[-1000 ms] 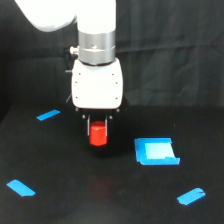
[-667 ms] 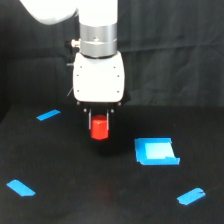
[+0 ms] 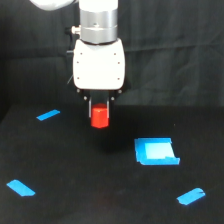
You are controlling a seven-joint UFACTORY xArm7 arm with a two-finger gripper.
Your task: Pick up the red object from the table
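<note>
The red object (image 3: 99, 116) is a small bright red-orange block held between the fingers of my gripper (image 3: 99, 111). The gripper is shut on it and holds it clear above the black table (image 3: 100, 190), near the middle of the exterior view. The white gripper body and grey wrist rise straight above it. The block's top is visible between the fingers.
A flat blue square piece (image 3: 156, 151) lies on the table towards the exterior view's right of the gripper. Short blue tape strips lie at the left (image 3: 48, 115), lower left (image 3: 21, 188) and lower right (image 3: 191, 196). A black curtain hangs behind.
The gripper has risen with the red object in it, lifting it further off the table.
</note>
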